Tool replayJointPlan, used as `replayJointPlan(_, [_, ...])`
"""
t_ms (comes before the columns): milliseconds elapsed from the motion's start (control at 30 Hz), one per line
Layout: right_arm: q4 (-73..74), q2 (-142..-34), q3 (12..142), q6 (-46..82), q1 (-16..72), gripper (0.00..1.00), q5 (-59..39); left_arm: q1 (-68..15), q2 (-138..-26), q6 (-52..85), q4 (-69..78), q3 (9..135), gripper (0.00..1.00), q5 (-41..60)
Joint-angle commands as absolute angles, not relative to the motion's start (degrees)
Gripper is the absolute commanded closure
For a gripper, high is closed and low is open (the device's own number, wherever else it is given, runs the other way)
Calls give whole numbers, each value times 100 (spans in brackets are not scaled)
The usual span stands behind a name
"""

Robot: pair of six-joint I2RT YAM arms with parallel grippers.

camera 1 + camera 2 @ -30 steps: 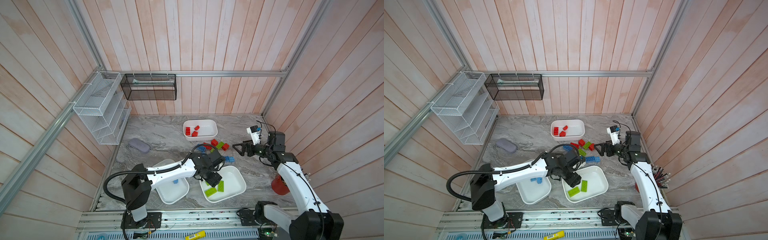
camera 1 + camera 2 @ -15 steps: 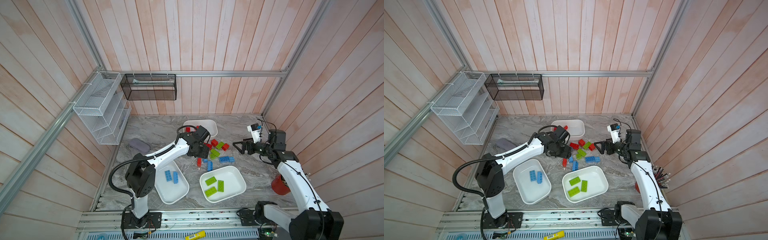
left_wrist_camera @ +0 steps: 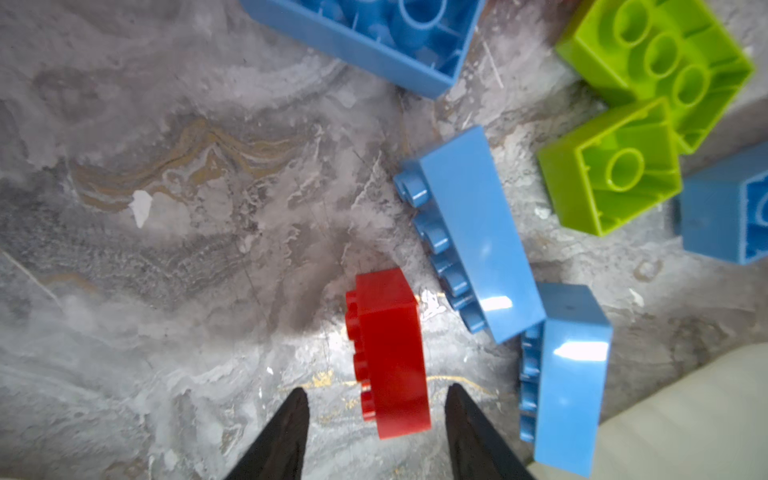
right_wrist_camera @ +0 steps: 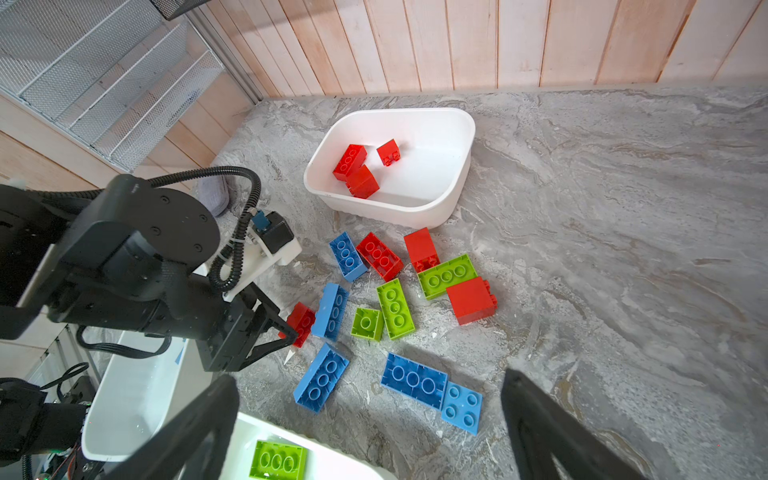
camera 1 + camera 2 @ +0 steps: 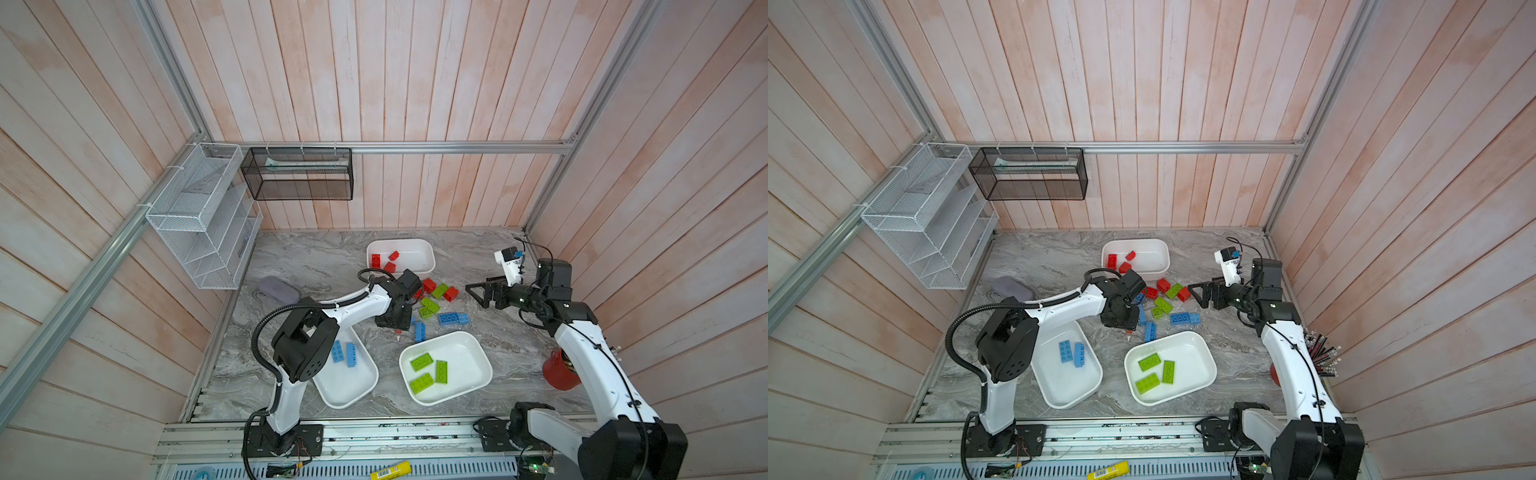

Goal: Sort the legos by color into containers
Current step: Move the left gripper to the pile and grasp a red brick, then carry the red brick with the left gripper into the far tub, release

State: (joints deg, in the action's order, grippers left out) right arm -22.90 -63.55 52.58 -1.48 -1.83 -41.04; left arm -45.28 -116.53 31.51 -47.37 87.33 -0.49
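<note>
Left end effector (image 3: 375,395) has dropped, straddling 1 red lego (image 3: 388,332).

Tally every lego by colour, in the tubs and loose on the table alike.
Red legos: 7
Blue legos: 7
Green legos: 6
Total: 20

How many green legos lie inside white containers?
3 green legos, all in the front right container: one at the back, one right of it, one at the front. The left arm partly covers another container.
</note>
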Motion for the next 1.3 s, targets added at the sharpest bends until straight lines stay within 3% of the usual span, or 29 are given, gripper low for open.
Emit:
replayJointPlan(0, [-2254,-6344,5302,-81,-206,2,-4215,-4531,-11888,3081,-4572,8846,46,-225])
replayJointPlan(167, [-2251,-6338,5240,-64,-208,2,-4391,-4500,-12112,3039,-4495,8977,54,-313])
replayJointPlan(267, [-2239,-6320,5175,-61,-206,2,-4397,-4499,-12203,3041,-4457,9044,66,-258])
replayJointPlan(333, [-2263,-6315,5158,-77,-210,2,-4388,-4499,-12210,3007,-4500,9035,80,-207])
replayJointPlan(400, [-2293,-6311,5160,-105,-204,2,-4366,-4487,-12176,2959,-4689,9101,84,-252])
replayJointPlan(567, [-2262,-6314,5117,-87,-216,2,-4355,-4265,-11751,2848,-5282,9626,85,-367])
replayJointPlan(700, [-2065,-6403,5088,16,-220,2,-4436,-4017,-11844,2530,-5630,10746,85,-437])
replayJointPlan(1000, [-1986,-6565,5236,60,-215,2,-4447,-3496,-13236,1980,-5339,13072,83,-485])
replayJointPlan(1267, [-2131,-6634,5368,-44,-226,2,-4351,-3243,-13976,1780,-4620,13345,82,-413])
